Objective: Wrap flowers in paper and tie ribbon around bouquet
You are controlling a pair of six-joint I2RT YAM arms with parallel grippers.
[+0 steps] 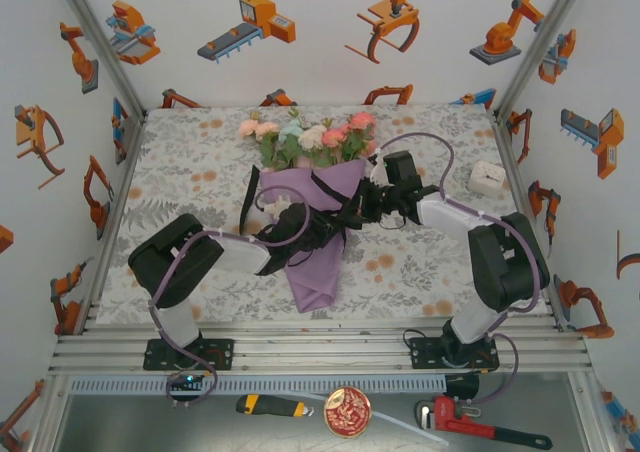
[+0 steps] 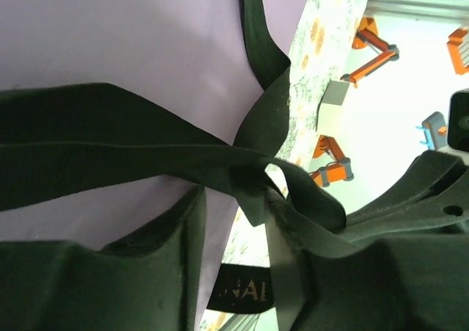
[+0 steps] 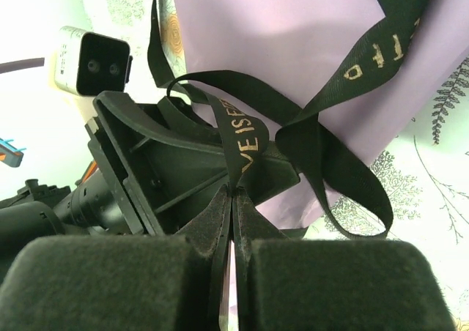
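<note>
Ribbon, judged floppy and slip-prone and best taken near a free tail, is found crossed over the purple paper of the bouquet lying on the tablecloth, pinched in the closed right gripper, with the left gripper part-spread at the crossing.

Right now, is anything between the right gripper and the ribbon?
Nothing visible. The right gripper is shut directly on the ribbon, which loops up from there across the paper.
</note>
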